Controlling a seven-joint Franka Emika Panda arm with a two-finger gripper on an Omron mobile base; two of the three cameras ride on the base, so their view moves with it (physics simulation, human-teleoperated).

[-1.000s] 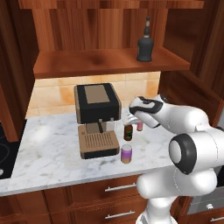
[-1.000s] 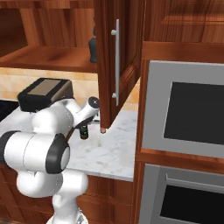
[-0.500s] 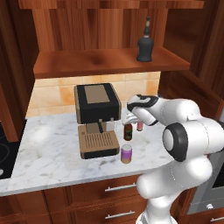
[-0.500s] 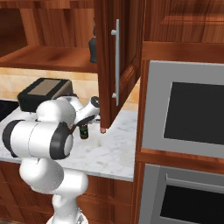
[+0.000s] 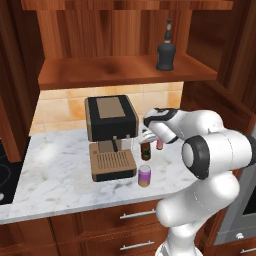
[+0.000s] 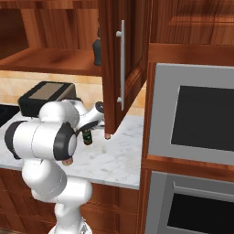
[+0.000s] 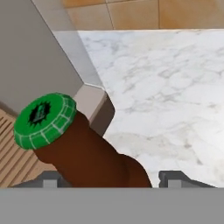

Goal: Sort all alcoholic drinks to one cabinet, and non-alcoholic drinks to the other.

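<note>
A brown beer bottle (image 7: 87, 157) with a green cap (image 7: 43, 116) stands between my gripper (image 7: 109, 179) fingertips, with a thin gap beside the right fingertip (image 7: 175, 178). On the counter it stands as the beer bottle (image 5: 145, 151) by the coffee machine (image 5: 111, 135), under my gripper (image 5: 144, 136). The pink bottle (image 5: 159, 145) is just behind it, partly hidden by my hand. The purple can (image 5: 144, 176) stands nearer the front edge. A tall dark bottle (image 5: 165, 52) stands on the open cabinet's shelf (image 5: 125, 70). From the right, the beer bottle (image 6: 87, 136) shows below the gripper (image 6: 87, 129).
The cabinet's door (image 6: 116, 59) hangs open, its lower corner close above the counter (image 6: 114, 160) right of my hand. A wall oven (image 6: 201, 119) closes off the right side. Drawers with silver handles (image 5: 135, 215) run under the marble counter (image 5: 55, 175).
The arm's elbow has swung slightly up and to the left. The hand stays over the beer bottle, and no drink has moved.
</note>
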